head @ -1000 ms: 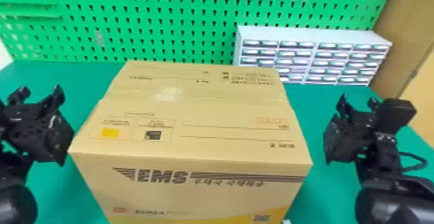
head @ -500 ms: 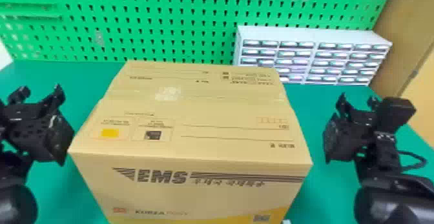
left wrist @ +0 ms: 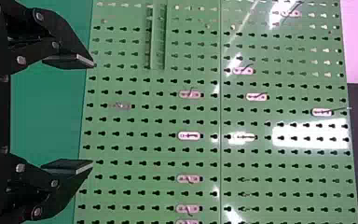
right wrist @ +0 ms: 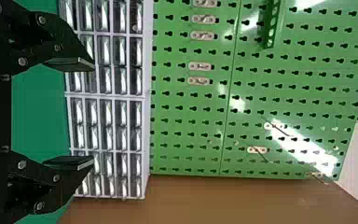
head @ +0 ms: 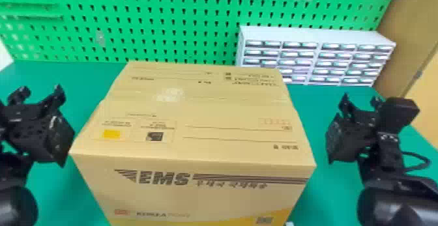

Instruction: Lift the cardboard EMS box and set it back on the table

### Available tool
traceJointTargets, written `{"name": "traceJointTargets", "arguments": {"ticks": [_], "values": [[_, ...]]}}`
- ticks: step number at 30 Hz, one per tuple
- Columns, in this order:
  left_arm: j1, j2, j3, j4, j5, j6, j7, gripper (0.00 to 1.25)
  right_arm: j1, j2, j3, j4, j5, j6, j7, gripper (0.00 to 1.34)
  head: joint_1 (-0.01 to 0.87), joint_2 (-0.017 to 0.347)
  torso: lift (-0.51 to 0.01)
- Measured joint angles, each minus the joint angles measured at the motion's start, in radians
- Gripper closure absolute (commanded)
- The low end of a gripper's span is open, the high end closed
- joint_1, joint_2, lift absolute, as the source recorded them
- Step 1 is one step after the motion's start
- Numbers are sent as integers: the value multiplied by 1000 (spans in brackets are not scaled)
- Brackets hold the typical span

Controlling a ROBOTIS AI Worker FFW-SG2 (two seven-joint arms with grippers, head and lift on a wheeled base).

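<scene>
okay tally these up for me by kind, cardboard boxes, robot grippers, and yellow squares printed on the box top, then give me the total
Cardboard box: 1
Grippers, left gripper and right gripper: 2
Yellow square: 1
Total: 4

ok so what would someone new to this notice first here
Probably the big tan cardboard EMS box in the middle of the green table, with the open black left gripper and open black right gripper on either side. Next, the bright green pegboard behind, and the pale cabinet of small drawers in front of it, toward the right.
</scene>
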Motion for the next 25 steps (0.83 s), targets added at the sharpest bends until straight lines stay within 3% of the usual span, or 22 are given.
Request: {"name": "traceJointTargets", "arguments": {"ticks": [25], "values": [[-2, 0, -1, -7, 1, -3, -2, 490, -2, -1, 0, -4, 3, 0, 0, 544, 678, -15, -93]]}}
